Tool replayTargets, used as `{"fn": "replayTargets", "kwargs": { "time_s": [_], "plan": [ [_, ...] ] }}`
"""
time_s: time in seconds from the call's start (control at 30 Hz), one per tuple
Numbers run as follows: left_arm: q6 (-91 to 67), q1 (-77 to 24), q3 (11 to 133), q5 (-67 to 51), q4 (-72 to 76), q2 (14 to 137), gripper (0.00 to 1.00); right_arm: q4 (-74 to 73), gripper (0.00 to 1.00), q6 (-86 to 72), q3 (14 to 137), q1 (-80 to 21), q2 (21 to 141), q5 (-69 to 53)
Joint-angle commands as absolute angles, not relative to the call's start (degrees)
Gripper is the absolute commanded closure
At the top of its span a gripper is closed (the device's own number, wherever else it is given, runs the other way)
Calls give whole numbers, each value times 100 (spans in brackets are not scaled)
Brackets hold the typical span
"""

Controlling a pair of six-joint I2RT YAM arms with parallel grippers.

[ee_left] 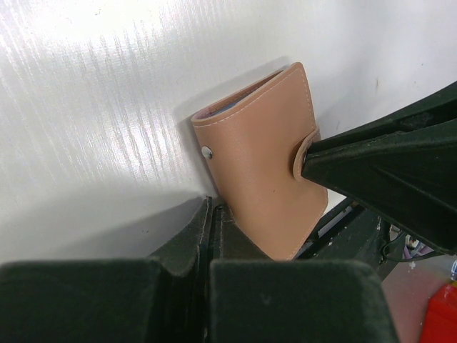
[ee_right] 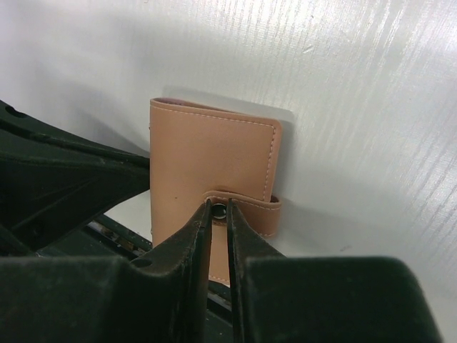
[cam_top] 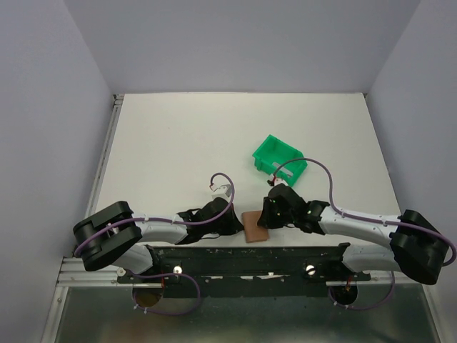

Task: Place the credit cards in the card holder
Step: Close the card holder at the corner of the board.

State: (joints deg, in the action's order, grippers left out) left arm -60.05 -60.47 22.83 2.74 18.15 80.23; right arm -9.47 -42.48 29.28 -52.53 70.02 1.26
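between the right gripper's (ee_right: 218,214) fingertips sits the snap tab (ee_right: 250,207) of the card holder (ee_right: 207,153); the jaws are nearly together, clamped on it. opposite, the left gripper (ee_left: 211,209) is fully closed on nothing, its tips against the holder's near edge like a brace. the holder lies on the white table (ee_right: 357,107) between the two arms, the green bin (cam_top: 280,161) well apart. the step looks like work on the fastening; whether the snap is engaged i cannot tell. next, the tab wants a steady pull or press without the holder sliding. it is tan stitched leather, folded over, with a thin blue edge (ee_left: 232,105) in the fold, perhaps one of the credit cards.
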Motion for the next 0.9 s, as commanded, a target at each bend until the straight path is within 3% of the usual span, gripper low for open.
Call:
{"fn": "replayTargets", "kwargs": {
  "time_s": [0.0, 0.87],
  "plan": [
    [-5977, -6073, 2285, 202, 1652, 8130, 100, -774, 78, -4298, 2971, -5282, 7128, -121],
    [-5985, -6073, 2276, 167, 1740, 8191, 100, -1696, 86, -4070, 3515, -5343, 7927, -27]
  ]
}}
